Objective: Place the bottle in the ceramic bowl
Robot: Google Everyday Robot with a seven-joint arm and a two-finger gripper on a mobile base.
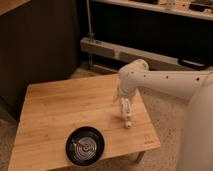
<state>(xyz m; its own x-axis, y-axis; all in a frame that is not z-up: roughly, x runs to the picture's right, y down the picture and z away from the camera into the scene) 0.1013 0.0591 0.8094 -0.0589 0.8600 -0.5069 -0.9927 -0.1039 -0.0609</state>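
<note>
I am approaching the grasp: my gripper (pixel 122 100) is hanging at the far end of the white bottle (pixel 126 114), which is lying on the wooden table (pixel 55 107). I cannot tell its grip state. Next I am needing a firm hold and a lift toward the black ceramic bowl (pixel 85 145).

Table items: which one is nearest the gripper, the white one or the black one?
The bottle, slim and white, lying flat right by the gripper at its far end. The round black ceramic bowl sits apart, near the front edge of the table.
</note>
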